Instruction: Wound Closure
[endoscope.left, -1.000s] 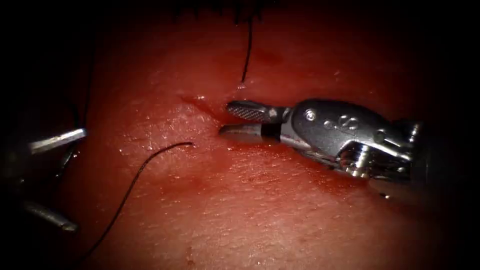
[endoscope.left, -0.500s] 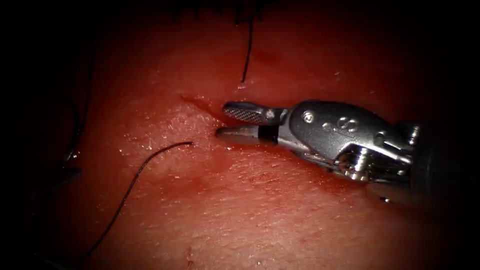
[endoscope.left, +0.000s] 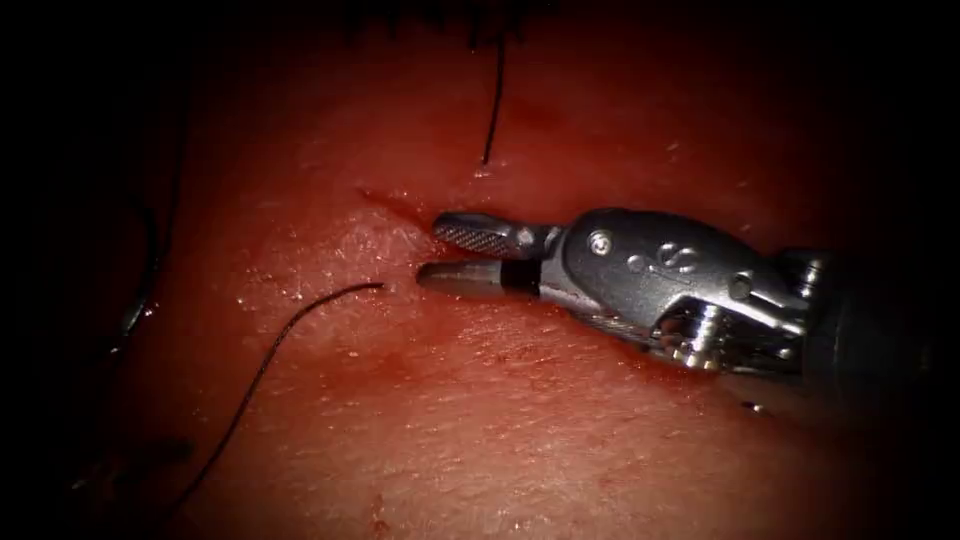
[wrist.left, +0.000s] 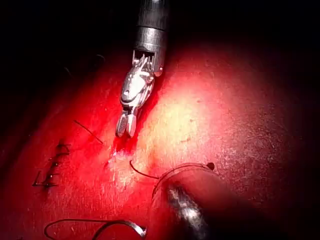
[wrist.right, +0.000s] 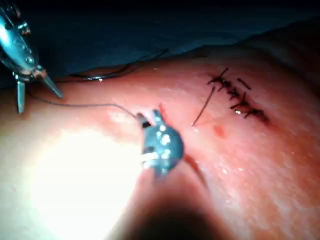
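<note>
Where the tissue (endoscope.left: 520, 420) spreads across the endoscope view, wet with red fluid (endoscope.left: 400, 215), the open end of the cut (endoscope.left: 395, 208) is seen as a short dark groove near the middle. A row of dark stitches (wrist.right: 239, 100) is seen along the closed stretch of the cut in the right wrist view.

The right pincer (endoscope.left: 432, 250) is laid in from the right, its tips at the open end of the cut. Its jaws are parted a little, and nothing is seen held between them.

The left pincer (wrist.right: 37, 92) is seen in the right wrist view, raised above the tissue and well apart from the right one. Its jaws are spread wide, and nothing is seen gripped in them.

A dark thread (endoscope.left: 262, 375) is seen to the left of the cut, curving away from a point just beside the right pincer's tips. A second short strand (endoscope.left: 493, 100) is seen hanging down from the stitched part to a point just above the right pincer.

What looks like the curved needle (wrist.left: 122, 224) is seen lying loose on the tissue in the left wrist view, held by neither pincer; whether any part of it is in the tissue cannot be told.
</note>
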